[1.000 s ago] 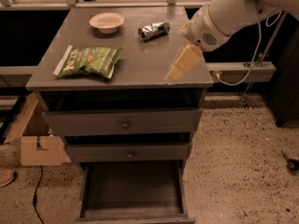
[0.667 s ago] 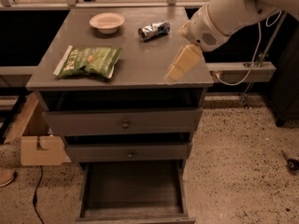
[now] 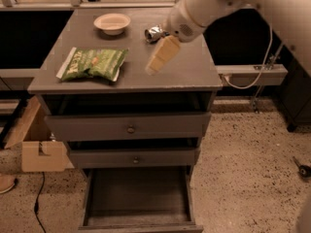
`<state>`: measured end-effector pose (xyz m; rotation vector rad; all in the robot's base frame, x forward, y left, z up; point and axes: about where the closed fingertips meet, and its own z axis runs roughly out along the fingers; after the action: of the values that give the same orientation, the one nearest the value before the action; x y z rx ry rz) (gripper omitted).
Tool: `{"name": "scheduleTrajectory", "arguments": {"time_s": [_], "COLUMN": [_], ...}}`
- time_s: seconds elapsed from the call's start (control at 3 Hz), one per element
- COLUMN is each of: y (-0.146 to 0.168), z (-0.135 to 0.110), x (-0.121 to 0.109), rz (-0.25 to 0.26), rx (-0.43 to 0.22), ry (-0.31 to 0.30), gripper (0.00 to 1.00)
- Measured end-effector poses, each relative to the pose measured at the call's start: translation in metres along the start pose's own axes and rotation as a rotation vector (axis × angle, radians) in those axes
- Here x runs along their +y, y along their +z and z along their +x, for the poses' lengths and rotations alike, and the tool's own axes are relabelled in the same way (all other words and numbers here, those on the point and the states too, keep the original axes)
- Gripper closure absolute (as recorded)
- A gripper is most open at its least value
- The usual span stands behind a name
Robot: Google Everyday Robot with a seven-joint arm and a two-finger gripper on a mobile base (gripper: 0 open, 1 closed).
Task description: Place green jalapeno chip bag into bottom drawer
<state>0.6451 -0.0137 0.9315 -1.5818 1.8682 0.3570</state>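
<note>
The green jalapeno chip bag [image 3: 92, 63] lies flat on the left part of the grey cabinet top [image 3: 194, 69], white edge toward the left. The bottom drawer [image 3: 141, 197] is pulled out below the two upper drawers and shows a bare grey floor. My gripper [image 3: 156, 61] hangs over the middle of the cabinet top, its cream fingers pointing down and left, a short way to the right of the bag and apart from it. It holds nothing.
A cream bowl [image 3: 112, 23] stands at the back of the cabinet top. A small crushed silver-blue can [image 3: 154, 33] lies behind my gripper, partly hidden by the arm. A cardboard box [image 3: 39, 147] sits on the floor at the left. A white cable [image 3: 252, 74] hangs at the right.
My arm and gripper have moved left across the cabinet top, closer to the green bag. The view of the cabinet is unchanged. The bag, bowl and drawers have not moved.
</note>
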Motion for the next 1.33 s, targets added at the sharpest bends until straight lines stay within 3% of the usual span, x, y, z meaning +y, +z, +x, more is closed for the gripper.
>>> {"name": "scheduleTrajectory", "arguments": {"time_s": [0.33,0.67,1.0,1.33], "y": [0.040,0.080,0.128,0.153], "z": [-0.039,-0.067,-0.085,-0.092], "x": [-0.020,-0.023,-0.018,-0.015], "rz": [-0.063,-0.139,-0.198,-0.225], "rx": [0.020,0.067,0.142,0.178], "ry": [-0.019,-0.025,-0.015,-0.007], "gripper": [0.00,0.00,0.00,0.00]}}
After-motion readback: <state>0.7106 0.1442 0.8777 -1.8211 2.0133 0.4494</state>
